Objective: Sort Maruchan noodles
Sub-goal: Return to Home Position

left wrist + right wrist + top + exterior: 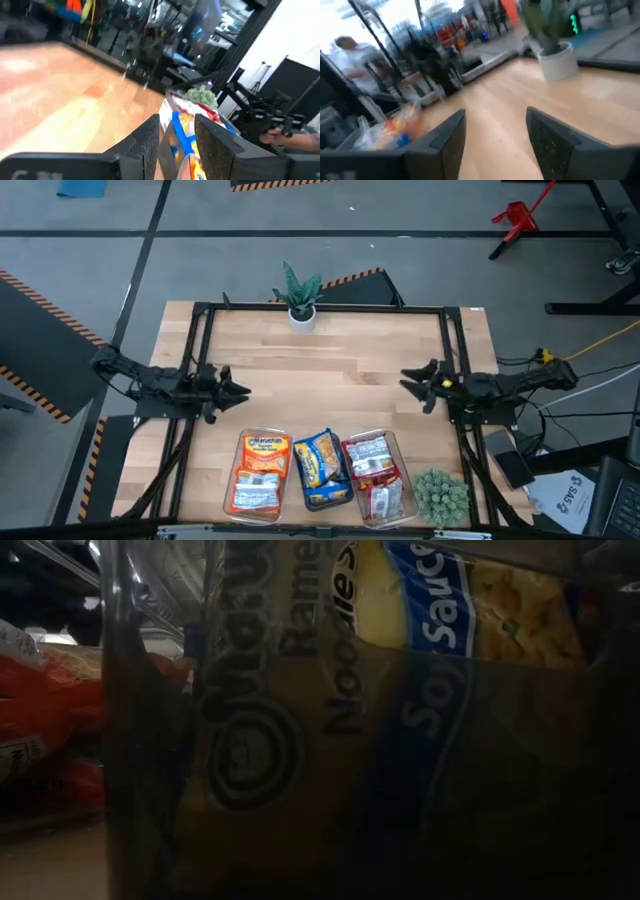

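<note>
Hovering apart over the pale wooden bench, the left gripper and right gripper keep to their own sides, which I judge a resting pose. Sorting looks finished: three clear rectangular plastic bins line the near edge, holding orange crinkly noodle packets left, blue-and-yellow packets middle and red-and-silver packets right. A spiky plant in a white pot stands at the far edge. Grey floor with striped tape lies around.

Low view: a blue-and-yellow packet presses against its bin wall.

Left wrist view: the fingers are slightly spread and empty, aimed towards the bins.

Right wrist view: the fingers are widely spread and empty. A blurred person stands beyond the bench.
</note>
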Controlling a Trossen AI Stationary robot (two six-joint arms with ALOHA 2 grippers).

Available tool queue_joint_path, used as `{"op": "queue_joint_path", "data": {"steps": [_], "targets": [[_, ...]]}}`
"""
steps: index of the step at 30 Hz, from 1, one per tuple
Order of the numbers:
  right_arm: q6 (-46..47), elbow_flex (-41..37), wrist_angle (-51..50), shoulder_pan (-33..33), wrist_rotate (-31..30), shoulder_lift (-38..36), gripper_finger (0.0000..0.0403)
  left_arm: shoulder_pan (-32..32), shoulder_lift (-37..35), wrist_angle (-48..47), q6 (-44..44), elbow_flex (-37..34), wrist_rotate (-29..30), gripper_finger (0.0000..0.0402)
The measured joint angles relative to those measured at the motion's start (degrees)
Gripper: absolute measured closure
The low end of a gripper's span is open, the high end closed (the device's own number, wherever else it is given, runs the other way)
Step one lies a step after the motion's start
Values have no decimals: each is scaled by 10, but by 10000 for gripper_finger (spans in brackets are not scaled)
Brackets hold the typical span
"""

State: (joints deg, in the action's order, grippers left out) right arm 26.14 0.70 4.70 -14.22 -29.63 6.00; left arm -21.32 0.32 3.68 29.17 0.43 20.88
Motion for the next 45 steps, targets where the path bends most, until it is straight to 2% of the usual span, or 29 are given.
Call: {"op": "queue_joint_path", "data": {"steps": [6,11,19,45], "targets": [[25,-2,-5,0,-15,60,210,0,-2,4,-53,0,14,285],[37,-2,-4,0,-10,82,210,0,0,1,-86,0,26,285],[39,-2,-5,0,22,88,210,0,0,1,-88,0,19,285],[40,-2,-5,0,23,88,210,0,0,1,-88,0,20,285]]}}
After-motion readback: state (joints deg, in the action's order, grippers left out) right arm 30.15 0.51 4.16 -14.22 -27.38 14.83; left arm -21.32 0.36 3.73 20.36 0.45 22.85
